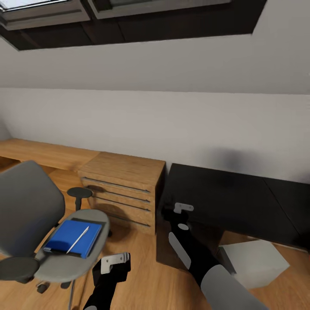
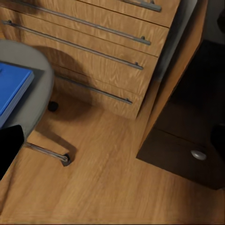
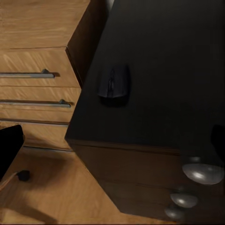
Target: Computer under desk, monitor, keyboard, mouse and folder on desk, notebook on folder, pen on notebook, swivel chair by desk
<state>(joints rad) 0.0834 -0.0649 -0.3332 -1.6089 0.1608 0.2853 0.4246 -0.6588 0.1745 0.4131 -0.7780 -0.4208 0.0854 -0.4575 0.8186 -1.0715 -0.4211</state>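
Mouse [image 3: 113,82] near desk [image 1: 224,198] corner; folder [image 1: 73,237] with pen [image 1: 78,240] left of desk, on chair [image 1: 43,224]. Both grippers' jaws: hard to tell.

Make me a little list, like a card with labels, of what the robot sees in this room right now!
chair: swivel chair, grey, beside the wooden cabinet
on chair seat: blue folder with a white pen lying on top
desk: black desk, right of the cabinet
on desk: black mouse near the desk's end
under desk: grey computer on the floor
left gripper: near the chair, holding nothing
right gripper: by the desk's end, holding nothing
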